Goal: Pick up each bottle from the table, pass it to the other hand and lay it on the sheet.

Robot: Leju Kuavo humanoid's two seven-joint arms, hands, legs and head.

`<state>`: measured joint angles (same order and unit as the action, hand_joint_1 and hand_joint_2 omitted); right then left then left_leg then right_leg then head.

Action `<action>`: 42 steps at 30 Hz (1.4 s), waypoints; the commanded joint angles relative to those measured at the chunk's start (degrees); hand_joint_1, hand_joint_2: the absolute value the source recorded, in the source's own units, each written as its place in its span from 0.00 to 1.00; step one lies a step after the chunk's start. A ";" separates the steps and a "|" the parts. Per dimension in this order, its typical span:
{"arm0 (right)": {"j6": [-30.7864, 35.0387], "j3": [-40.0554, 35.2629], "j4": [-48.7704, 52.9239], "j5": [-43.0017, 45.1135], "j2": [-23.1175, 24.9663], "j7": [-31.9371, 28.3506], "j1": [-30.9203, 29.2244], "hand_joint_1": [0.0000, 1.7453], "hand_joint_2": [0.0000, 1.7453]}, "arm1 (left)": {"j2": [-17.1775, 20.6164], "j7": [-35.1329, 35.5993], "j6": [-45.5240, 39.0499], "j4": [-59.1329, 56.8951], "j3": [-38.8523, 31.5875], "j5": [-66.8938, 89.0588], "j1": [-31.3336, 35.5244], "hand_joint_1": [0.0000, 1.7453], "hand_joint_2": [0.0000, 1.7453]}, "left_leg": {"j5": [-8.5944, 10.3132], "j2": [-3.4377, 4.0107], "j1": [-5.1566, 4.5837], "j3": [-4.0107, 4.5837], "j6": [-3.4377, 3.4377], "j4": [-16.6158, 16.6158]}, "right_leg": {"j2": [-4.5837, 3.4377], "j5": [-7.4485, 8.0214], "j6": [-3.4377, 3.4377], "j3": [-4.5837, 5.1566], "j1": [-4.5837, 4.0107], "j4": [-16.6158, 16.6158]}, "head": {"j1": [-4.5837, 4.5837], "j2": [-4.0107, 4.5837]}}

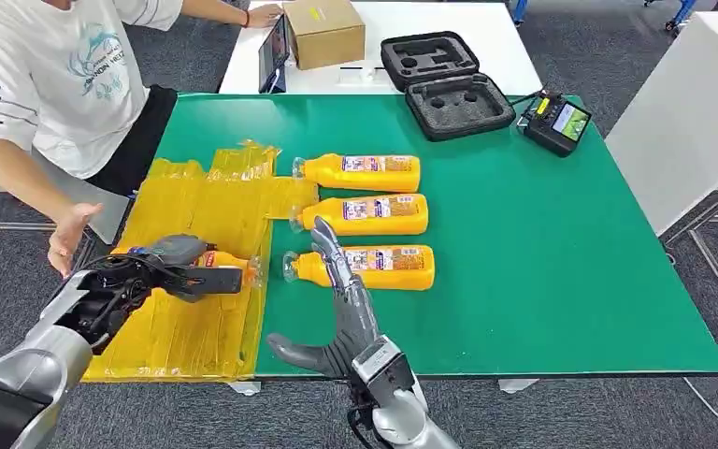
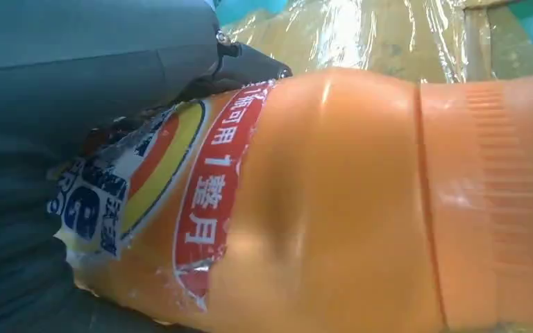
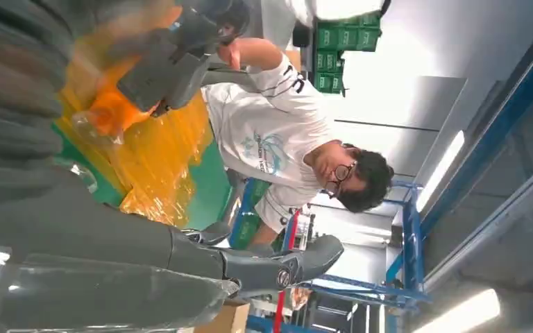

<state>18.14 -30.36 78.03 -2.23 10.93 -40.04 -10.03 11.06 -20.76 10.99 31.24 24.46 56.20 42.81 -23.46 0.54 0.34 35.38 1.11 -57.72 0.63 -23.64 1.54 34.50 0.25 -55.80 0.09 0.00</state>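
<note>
Left hand (image 1: 164,271) grips orange bottle (image 1: 227,268), fingers wrapped round labelled body, cap end toward tabletop centre; bottle over yellow sheet (image 1: 196,201) near its right edge. Whether bottle touches sheet: cannot tell. Right hand (image 1: 341,309) holds nothing, fingers extended and spread, thumb out to side, fingertips over neck of nearest lying bottle (image 1: 365,267). Two more bottles (image 1: 360,173) (image 1: 365,214) lie parallel on green tabletop (image 1: 542,262), caps toward sheet. Person's hand (image 1: 70,234) beside sheet's left edge.
</note>
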 commanded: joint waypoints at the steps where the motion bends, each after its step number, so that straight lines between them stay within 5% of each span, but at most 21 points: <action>1: 0.89 2.35 -4.13 0.00 0.33 0.04 -1.07 0.00 1.00 | -0.10 0.68 1.45 -7.22 2.10 -2.25 0.35 0.00 1.00 | -0.07 0.16 -0.01 -0.36 -0.05 0.13 | -0.24 -0.01 -0.04 -0.26 0.03 0.10 | 0.00 0.00; 8: 1.34 2.43 -3.77 -0.18 0.04 0.04 -0.35 0.00 1.00 | -1.29 1.29 2.93 -7.19 -0.45 -5.90 0.49 0.00 1.00 | -0.04 0.02 -0.02 -0.41 -0.04 0.11 | -0.08 -0.03 -0.03 -0.33 0.03 0.09 | 0.00 0.00; 9: 1.34 2.43 -3.77 -0.18 0.04 0.04 -0.35 0.00 1.00 | -1.29 1.29 2.93 -7.19 -0.45 -5.90 0.49 0.00 0.00 | -0.03 0.01 -0.01 -0.39 -0.03 0.11 | -0.07 -0.02 -0.02 -0.33 0.02 0.11 | 0.00 0.00; 26: 2.83 4.27 -6.43 -2.00 0.89 0.04 1.59 0.00 1.00 | -7.57 2.75 11.83 -5.66 -26.18 -42.78 -1.16 0.00 0.00 | -0.01 -0.14 -0.04 -0.38 -0.01 0.08 | 0.11 -0.04 -0.02 -0.39 0.05 0.09 | 0.00 0.00; 37: 2.87 4.52 -6.90 -1.99 0.93 0.04 1.48 0.00 1.00 | -6.84 3.05 11.83 -5.36 -26.43 -43.99 -0.97 0.00 0.00 | -0.01 -0.12 -0.03 -0.38 -0.01 0.08 | 0.08 -0.04 -0.03 -0.39 0.04 0.10 | 0.00 0.00; 38: 2.84 5.00 -7.86 -1.66 0.98 0.04 1.08 0.00 1.00 | -6.67 0.58 4.40 -4.77 -23.01 -45.55 -0.23 0.00 0.00 | 0.02 -0.11 -0.02 -0.32 0.04 0.06 | 0.09 -0.04 -0.03 -0.35 0.03 0.08 | 0.00 0.00; 42: 3.14 4.97 -7.84 -1.89 0.99 0.04 1.07 0.00 1.00 | -7.02 -2.46 -1.16 -3.14 -23.28 -45.13 -0.75 0.00 0.00 | 0.00 -0.17 -0.01 -0.29 0.01 0.06 | 0.12 -0.08 -0.04 -0.32 0.01 0.06 | 0.00 0.00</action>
<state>21.03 -27.50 75.14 -4.11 11.58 -40.04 -7.37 5.62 -18.76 18.29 29.24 1.49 11.06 41.35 -23.41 0.45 0.31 35.26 1.17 -57.72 0.76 -23.66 1.54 34.36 0.27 -55.78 0.09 0.00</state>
